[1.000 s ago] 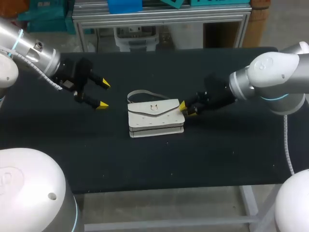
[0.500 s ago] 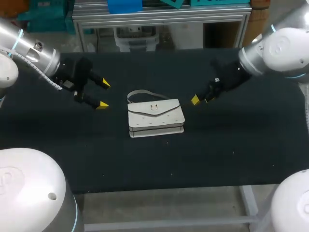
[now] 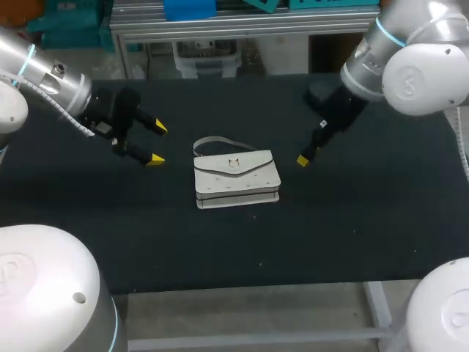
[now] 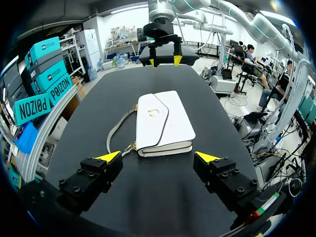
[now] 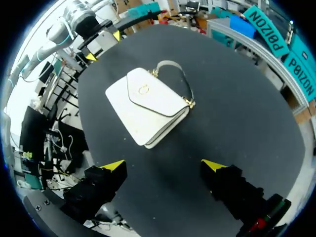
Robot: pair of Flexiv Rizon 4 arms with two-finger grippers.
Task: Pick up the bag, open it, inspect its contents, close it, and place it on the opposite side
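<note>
Left gripper (image 3: pixel 157 144) and right gripper (image 5: pixel 164 165) — both spread apart — flank one closed bag (image 3: pixel 236 180).

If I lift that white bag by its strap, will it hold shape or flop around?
The bag looks boxy with firm edges, so it likely keeps its shape. The thin strap lies slack, so the body would probably dangle and swing. The flap is shut flat; it may stay closed when lifted.

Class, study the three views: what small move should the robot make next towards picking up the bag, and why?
Probably ease the left gripper forward to the bag: its jaws stand open, and the closed bag lies flat straight ahead, untouched.
</note>
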